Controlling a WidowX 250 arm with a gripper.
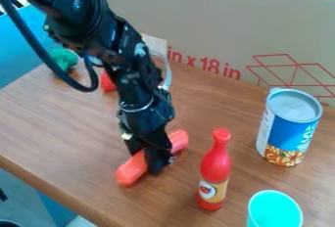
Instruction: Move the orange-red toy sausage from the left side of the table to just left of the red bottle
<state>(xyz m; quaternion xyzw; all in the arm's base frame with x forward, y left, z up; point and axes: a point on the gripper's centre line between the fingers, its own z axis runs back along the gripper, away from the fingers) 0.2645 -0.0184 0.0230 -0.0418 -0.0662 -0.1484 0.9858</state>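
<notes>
Near the middle of the table, the black gripper (pixel 149 158) points down at an orange-red, rod-shaped toy (pixel 132 168). It covers the toy's middle part, and both rounded ends stick out, one at the lower left and one at the upper right. The toy lies flat at a slant on the wood. To its right a red bottle (pixel 214 170) with a tan label stands upright, apart from the gripper.
A blue-labelled can (pixel 288 128) stands at the right, with a turquoise cup (pixel 275 210) at the lower right. A red object (pixel 108 81) and a green one (pixel 63 58) lie behind the arm on the wooden table (pixel 59 123). Cardboard (pixel 209 25) borders the back.
</notes>
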